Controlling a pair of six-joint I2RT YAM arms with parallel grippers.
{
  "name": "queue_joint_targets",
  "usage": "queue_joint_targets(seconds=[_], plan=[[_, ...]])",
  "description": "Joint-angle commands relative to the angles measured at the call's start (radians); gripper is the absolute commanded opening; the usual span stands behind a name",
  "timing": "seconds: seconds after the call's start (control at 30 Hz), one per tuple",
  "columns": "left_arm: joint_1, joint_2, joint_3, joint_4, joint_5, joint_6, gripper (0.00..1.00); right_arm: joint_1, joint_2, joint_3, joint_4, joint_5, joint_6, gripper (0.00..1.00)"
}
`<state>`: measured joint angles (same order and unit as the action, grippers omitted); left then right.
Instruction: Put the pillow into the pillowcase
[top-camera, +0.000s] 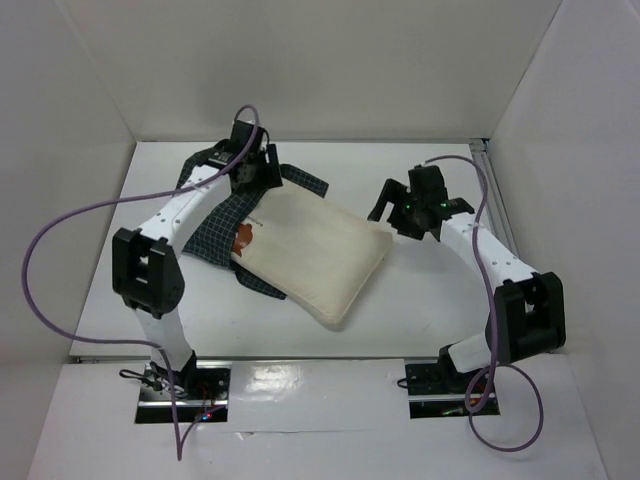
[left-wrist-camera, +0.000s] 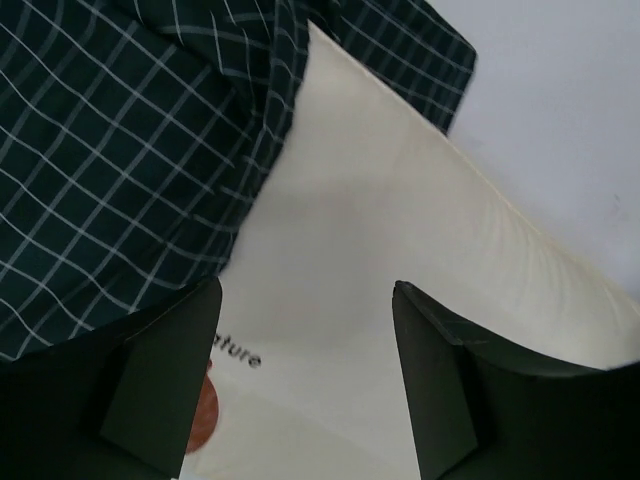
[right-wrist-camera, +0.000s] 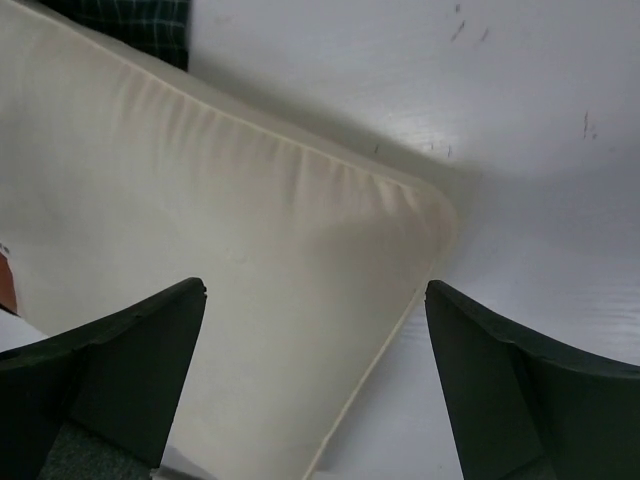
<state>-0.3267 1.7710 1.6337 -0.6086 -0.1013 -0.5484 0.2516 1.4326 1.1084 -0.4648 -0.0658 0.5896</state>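
Observation:
The cream pillow (top-camera: 318, 255) lies slanted mid-table, its left end with the tag and reddish mark (top-camera: 244, 238) resting on the dark checked pillowcase (top-camera: 215, 235). The pillowcase lies crumpled under and left of the pillow, with a flap (top-camera: 305, 181) behind it. My left gripper (top-camera: 255, 172) hovers open over the pillow's tagged end; the left wrist view shows the pillow (left-wrist-camera: 400, 260), the pillowcase (left-wrist-camera: 120, 150) and the mark (left-wrist-camera: 204, 410) between the fingers. My right gripper (top-camera: 395, 205) is open and empty above the pillow's right corner (right-wrist-camera: 250, 260).
White enclosure walls stand close at the left, back and right. A metal rail (top-camera: 497, 190) runs along the right table edge. Purple cables loop from both arms. Bare white tabletop (top-camera: 430, 300) lies right of the pillow.

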Motion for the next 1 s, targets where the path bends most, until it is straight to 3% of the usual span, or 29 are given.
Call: queue_joint_targets(seconds=[0.0,0.23,0.43,0.53,0.57,0.63,0.7,0.77,0.8,0.83,0.9,0.93,0.97], plan=[[-0.029,0.074,0.135,-0.055,-0.283,0.022,0.82,-0.008,-0.046,-0.057,0.000,-0.110,0.033,0.99],[-0.092,0.218,0.236,-0.053,-0.458,0.033,0.81,0.001,-0.057,-0.179,0.098,-0.261,0.067,1.00],[-0.092,0.384,0.373,-0.063,-0.500,0.056,0.81,0.038,-0.028,-0.209,0.120,-0.259,0.078,1.00],[-0.092,0.465,0.439,-0.079,-0.475,0.077,0.73,0.048,-0.017,-0.237,0.147,-0.259,0.078,0.99],[-0.092,0.488,0.454,-0.079,-0.454,0.087,0.62,0.057,-0.017,-0.237,0.173,-0.259,0.088,0.95],[-0.083,0.507,0.465,-0.079,-0.430,0.087,0.53,0.069,-0.005,-0.251,0.201,-0.259,0.088,0.91],[-0.071,0.516,0.474,-0.079,-0.408,0.087,0.41,0.080,0.021,-0.260,0.233,-0.246,0.088,0.82],[-0.061,0.516,0.474,-0.079,-0.374,0.087,0.31,0.095,0.066,-0.249,0.242,-0.236,0.075,0.66],[-0.061,0.516,0.474,-0.079,-0.362,0.087,0.18,0.107,0.080,-0.237,0.253,-0.236,0.050,0.61],[-0.052,0.516,0.474,-0.079,-0.348,0.087,0.12,0.120,0.094,-0.219,0.253,-0.236,0.050,0.41],[-0.052,0.516,0.474,-0.079,-0.318,0.096,0.00,0.132,0.115,-0.197,0.253,-0.236,0.022,0.12],[-0.042,0.516,0.474,-0.079,-0.305,0.096,0.00,0.132,0.115,-0.176,0.253,-0.236,0.007,0.00],[-0.041,0.501,0.474,-0.079,-0.251,0.106,0.00,0.144,0.094,-0.167,0.244,-0.236,-0.002,0.00]])
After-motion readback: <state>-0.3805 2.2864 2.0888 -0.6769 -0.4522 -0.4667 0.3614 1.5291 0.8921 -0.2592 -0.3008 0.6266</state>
